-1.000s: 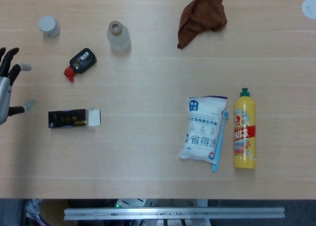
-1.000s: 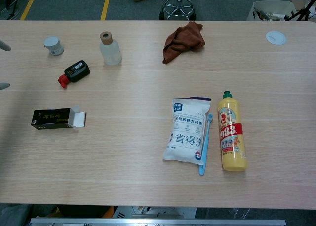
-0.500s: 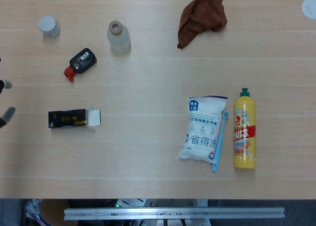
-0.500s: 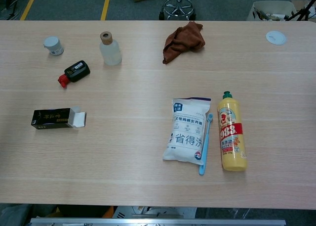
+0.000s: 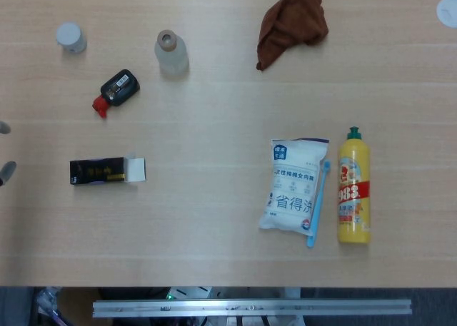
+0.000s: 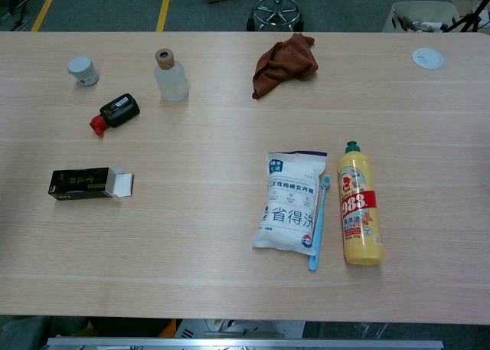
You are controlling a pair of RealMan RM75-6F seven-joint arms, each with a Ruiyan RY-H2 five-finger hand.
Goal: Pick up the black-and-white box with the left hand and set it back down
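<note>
box (image 5: 107, 171): flat on table (image 5: 214, 126), long axis left-right, white end right
L hand (image 5: 4, 170): only fingertips at left edge, box just right; grip state unclear
R hand: unseen

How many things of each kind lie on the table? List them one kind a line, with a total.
bottles: 3 (clear bottle, black bottle, yellow bottle)
small jar: 1
black-and-white box: 1
brown cloth: 1
white bag: 1
blue toothbrush: 1
white disc: 1
total: 9
</note>
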